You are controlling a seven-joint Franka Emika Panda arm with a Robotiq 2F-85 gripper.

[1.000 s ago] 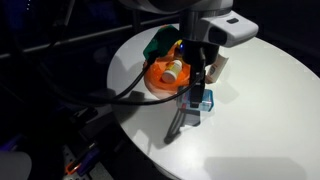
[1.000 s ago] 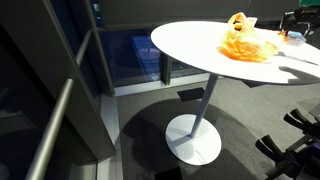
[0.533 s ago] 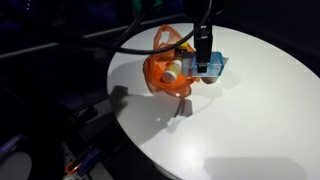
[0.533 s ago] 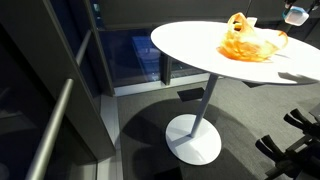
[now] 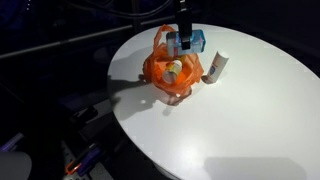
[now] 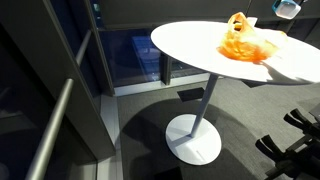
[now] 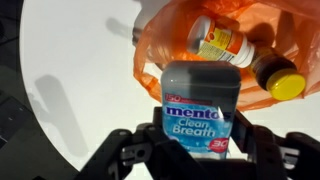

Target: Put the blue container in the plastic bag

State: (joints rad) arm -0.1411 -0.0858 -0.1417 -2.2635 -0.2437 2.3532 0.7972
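The blue container [image 7: 200, 105], a Mentos Clean Breath tub with a grey lid, is clamped between my gripper's [image 7: 198, 135] black fingers. In an exterior view the gripper [image 5: 185, 42] holds the container [image 5: 192, 42] in the air just above the orange plastic bag [image 5: 170, 72]. In the wrist view the open bag [image 7: 230, 45] lies right ahead of the container, with a white pill bottle [image 7: 218, 44] with a yellow label and a yellow-capped bottle [image 7: 274, 80] inside. In an exterior view the container [image 6: 287, 8] hangs above and beside the bag [image 6: 243, 42].
A white tube [image 5: 215, 67] stands on the round white table [image 5: 250, 120] beside the bag. The table stands on one pedestal [image 6: 195, 125] over grey carpet. Black cables [image 5: 110, 85] hang by the table's edge.
My gripper has lifted the blue container off the table and carried it up and back, from beside the bag to above the bag's mouth. The white tube is uncovered.
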